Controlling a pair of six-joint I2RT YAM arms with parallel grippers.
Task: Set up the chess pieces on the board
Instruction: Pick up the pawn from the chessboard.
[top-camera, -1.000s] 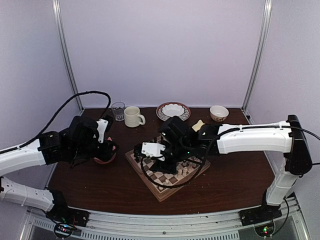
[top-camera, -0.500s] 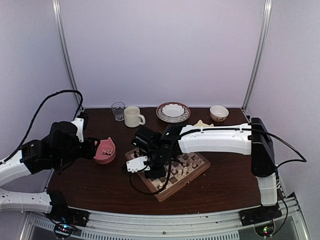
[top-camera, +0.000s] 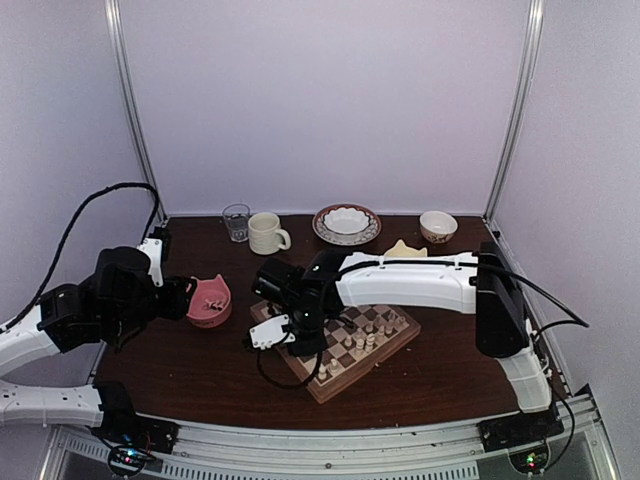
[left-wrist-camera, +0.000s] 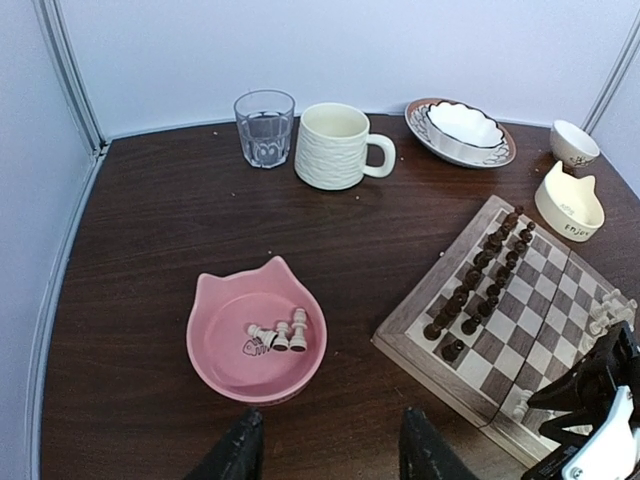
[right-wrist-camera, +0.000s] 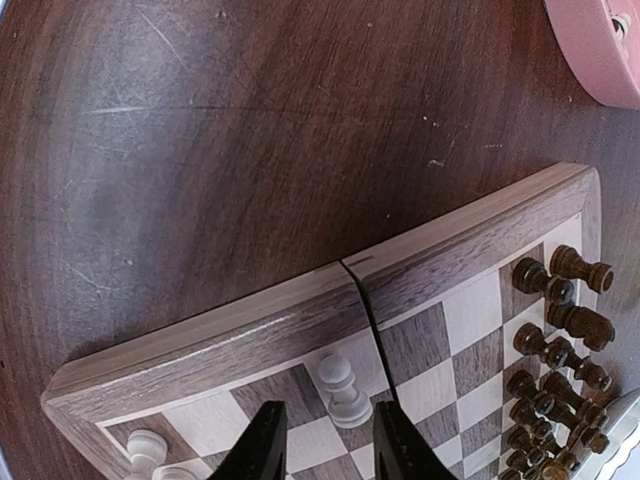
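The wooden board (top-camera: 330, 388) lies mid-table, with cream pieces (top-camera: 364, 336) on its near side and dark pieces along its far left side. My right gripper (top-camera: 303, 337) is low over the board's left edge. In the right wrist view it (right-wrist-camera: 330, 440) is open, and a cream pawn (right-wrist-camera: 343, 390) stands upright on an edge square just ahead of the fingers, untouched. Another cream piece (right-wrist-camera: 145, 445) stands to the left. My left gripper (left-wrist-camera: 330, 452) is open and empty, just short of a pink cat-shaped bowl (left-wrist-camera: 215, 350) that holds three cream pieces (left-wrist-camera: 280, 335).
Along the back stand a glass (top-camera: 236, 221), a cream mug (top-camera: 266, 232), a patterned plate with a white bowl (top-camera: 346, 222) and a small bowl (top-camera: 438, 226). A cream cat-shaped bowl (top-camera: 404, 248) sits behind the board. Dark pieces (right-wrist-camera: 555, 330) stand in rows behind my right gripper.
My left arm has pulled back to the left, away from the pink bowl. My right arm has lowered to the board's left edge.
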